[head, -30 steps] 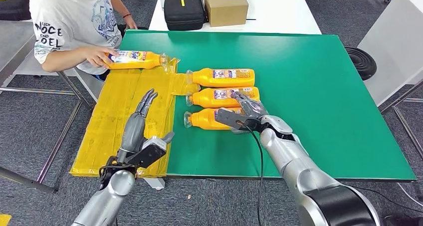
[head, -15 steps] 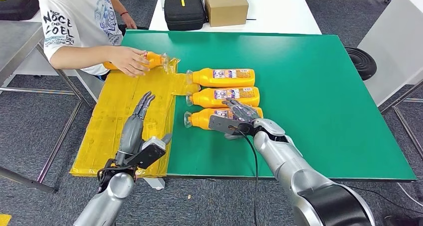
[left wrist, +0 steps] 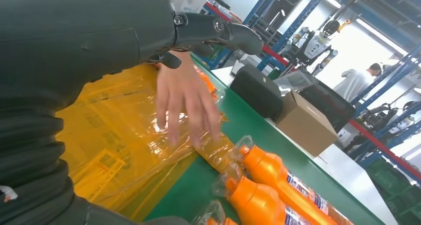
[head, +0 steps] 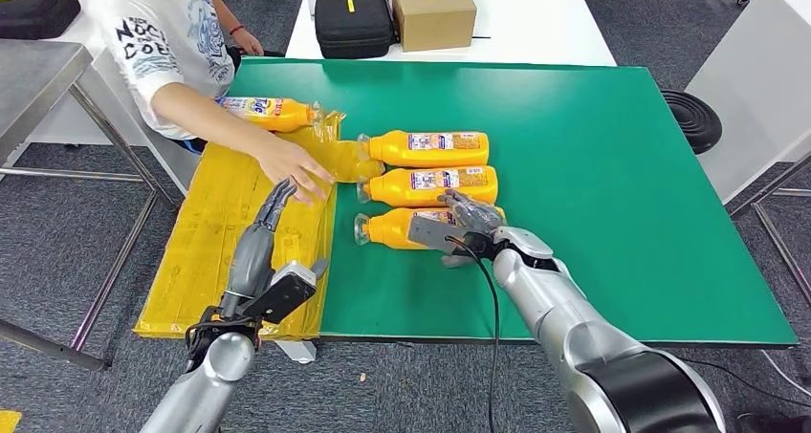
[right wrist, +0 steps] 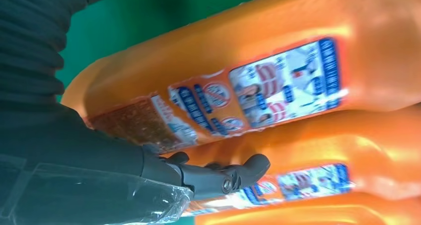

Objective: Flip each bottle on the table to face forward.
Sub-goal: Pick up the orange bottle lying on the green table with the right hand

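Three orange bottles lay on their sides in a row on the green counter (head: 593,165), clear caps toward the yellow plastic sheet (head: 230,242): the far bottle (head: 427,148), the middle bottle (head: 430,184) just beside it, and the near bottle (head: 394,227) closest to the robot. The right hand (head: 459,227) rested over the label end of the near bottle, its fingers (head: 469,208) extended across the top; from the blurred right wrist view it was hard to say whether they truly gripped it or only lay against it. The left hand (head: 263,247) hovered above the yellow sheet with fingers straight and held nothing. A person's hand (head: 298,170) reached over the sheet's edge, just beside the left fingertips. A fourth bottle (head: 268,114) lay at the far corner of the sheet, beside the person's arm. A black case (head: 353,18) and a cardboard box (head: 432,9) sat on the white table (head: 536,22) behind.
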Motion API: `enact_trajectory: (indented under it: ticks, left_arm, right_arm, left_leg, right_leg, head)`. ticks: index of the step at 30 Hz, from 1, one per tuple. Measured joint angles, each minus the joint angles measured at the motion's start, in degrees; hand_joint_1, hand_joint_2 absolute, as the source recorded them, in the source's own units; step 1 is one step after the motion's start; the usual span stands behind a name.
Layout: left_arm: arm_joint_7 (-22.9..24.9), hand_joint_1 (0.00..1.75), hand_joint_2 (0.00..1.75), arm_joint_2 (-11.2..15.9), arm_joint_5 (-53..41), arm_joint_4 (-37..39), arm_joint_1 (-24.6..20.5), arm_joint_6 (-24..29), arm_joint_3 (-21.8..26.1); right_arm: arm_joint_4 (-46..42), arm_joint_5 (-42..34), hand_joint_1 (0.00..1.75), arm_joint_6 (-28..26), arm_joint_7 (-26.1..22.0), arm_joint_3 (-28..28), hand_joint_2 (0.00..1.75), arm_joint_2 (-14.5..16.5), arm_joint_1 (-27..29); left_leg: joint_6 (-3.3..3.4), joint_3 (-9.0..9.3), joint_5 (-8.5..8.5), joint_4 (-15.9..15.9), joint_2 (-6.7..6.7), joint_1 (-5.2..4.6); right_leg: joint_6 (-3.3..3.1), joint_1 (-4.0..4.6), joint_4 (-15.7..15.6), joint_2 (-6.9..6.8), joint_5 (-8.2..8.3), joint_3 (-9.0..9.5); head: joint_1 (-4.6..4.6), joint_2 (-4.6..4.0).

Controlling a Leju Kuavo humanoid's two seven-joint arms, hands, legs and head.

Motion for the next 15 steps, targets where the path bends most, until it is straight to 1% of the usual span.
enact_trajectory:
  ticks: [7, 15]
  left_arm:
    - [0.6, 0.00, 1.75, -0.2, 0.2, 0.4, 0.1, -1.1, 0.1]
    - [1.1, 0.00, 1.75, -0.5, 0.4, 1.2, -0.1, -1.6, 0.2]
  right_arm:
    - [0.7, -0.6, 0.00, 5.0, 4.6, -0.1, 1.75, -0.9, -1.8]
    - [1.3, -1.3, 0.00, 7.8, 5.7, -0.6, 1.75, -1.7, -2.5]
  left_leg:
    - [0.00, 0.06, 0.00, 0.0, 0.00, 0.00]
    - [0.01, 0.06, 0.01, 0.0, 0.01, 0.00]
  right_leg:
    - [0.00, 0.00, 0.0, 0.00, 0.00, 0.04]
    - [0.01, 0.00, 0.0, 0.01, 0.01, 0.05]
  head:
    - [0.01, 0.00]
    - [0.01, 0.00]
